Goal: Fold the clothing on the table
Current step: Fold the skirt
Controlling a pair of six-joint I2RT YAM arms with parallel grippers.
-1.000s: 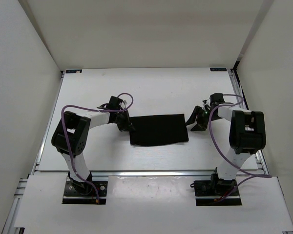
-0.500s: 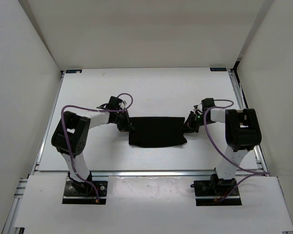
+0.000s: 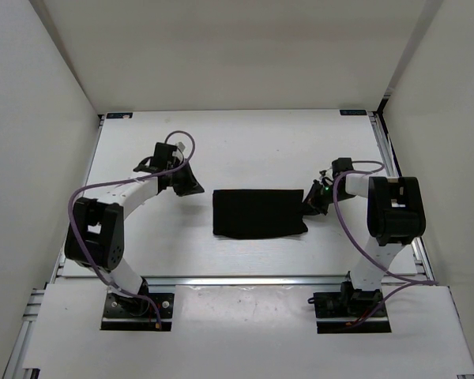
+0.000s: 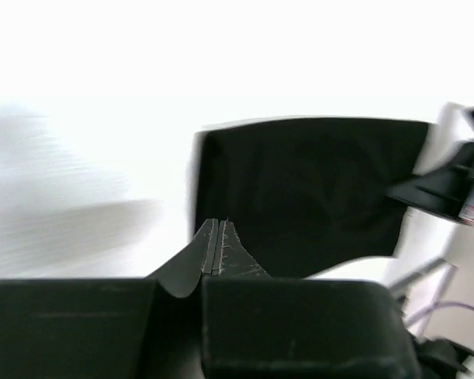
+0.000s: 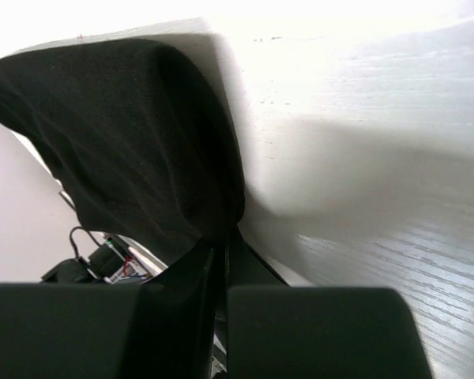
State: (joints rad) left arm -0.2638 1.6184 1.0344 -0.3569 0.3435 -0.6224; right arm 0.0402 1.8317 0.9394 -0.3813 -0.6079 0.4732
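- step in hand: i judge this to be a straightening tug on the right edge. the clothing (image 3: 259, 213) lies flat as a dark rectangle near the middle of the worktop (image 3: 245, 142), long side running left to right.
- right end effector (image 3: 308, 207): closed on the right edge of the clothing. in the right wrist view the fabric humps up over the closed fingers (image 5: 209, 272), so i read this as a pinch on the edge, not just contact.
- left end effector (image 3: 193, 188): closed and holding nothing. it sits off the left end of the clothing, apart from it. the left wrist view shows the fingertips (image 4: 217, 241) pressed together, with the garment beyond them.
- next move, as i judge it: keep the pinched edge at the right, and bring the left end effector back to the left edge to straighten the garment. the pull must stay gentle, or the whole piece may drag instead of straightening.
- risk: soft fabric with one edge held may twist. i cannot tell how many layers are in the pinch.
- surroundings: metal rails (image 3: 385, 154) run along the worktop sides, well apart from the clothing. a purple cable (image 3: 344, 225) loops beside the right arm, near its wrist.
- obstruction: the left end effector stands near the left side of the clothing. i would use it to pin the left edge.
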